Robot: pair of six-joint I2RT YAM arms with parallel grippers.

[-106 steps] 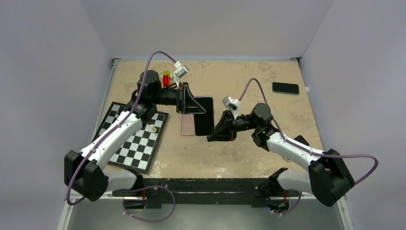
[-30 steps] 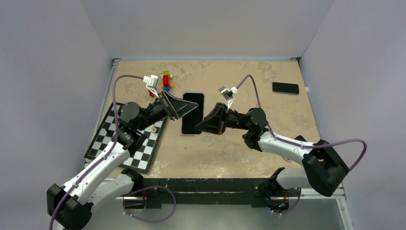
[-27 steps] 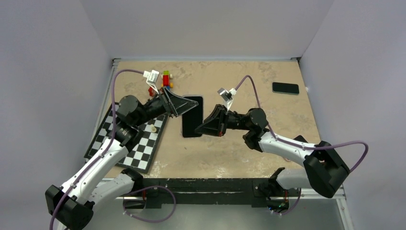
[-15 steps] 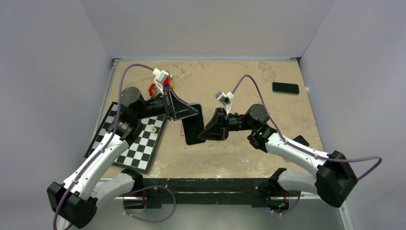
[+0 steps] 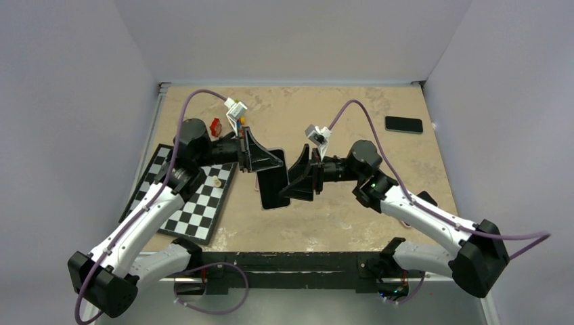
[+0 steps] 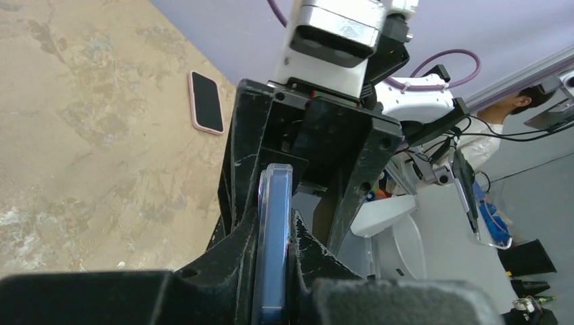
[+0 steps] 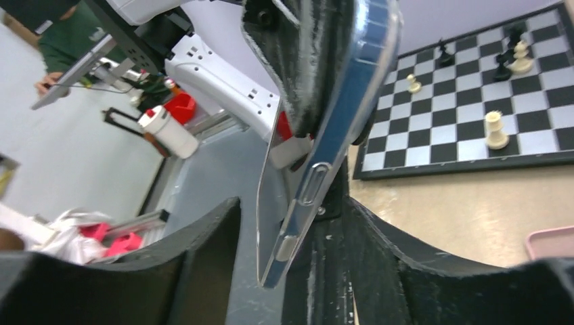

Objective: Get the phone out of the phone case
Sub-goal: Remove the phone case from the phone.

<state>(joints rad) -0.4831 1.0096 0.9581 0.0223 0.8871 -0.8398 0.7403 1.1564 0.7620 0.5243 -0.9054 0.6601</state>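
Left hand [image 5: 267, 159] is clenched on the phone [image 5: 274, 188], its fingers [image 6: 233, 264] pressing the two flat faces. The slab runs out past those fingertips, on edge, into the right hand [image 5: 292, 181]. It looks to be held up off the counter [image 5: 352, 217].

That right hand is released. We see a gap between one finger [image 7: 203, 271] and the phone's face, so it straddles the phone without squeezing.

We judge this a stiff, dense, glossy thing. It is slippery on the faces and brittle if dropped, so the grip wants to sit on the long edges, clear of the side buttons. A case would be the soft, bendable part, best peeled at a corner.

What we cannot make out is whether any phone case is on it. The rim looks bluish and glassy, nothing more. A pink thing [image 7: 552, 244] lies on the counter beneath the right hand, cut off by the frame. From above, both hands leave the phone's ends in view.
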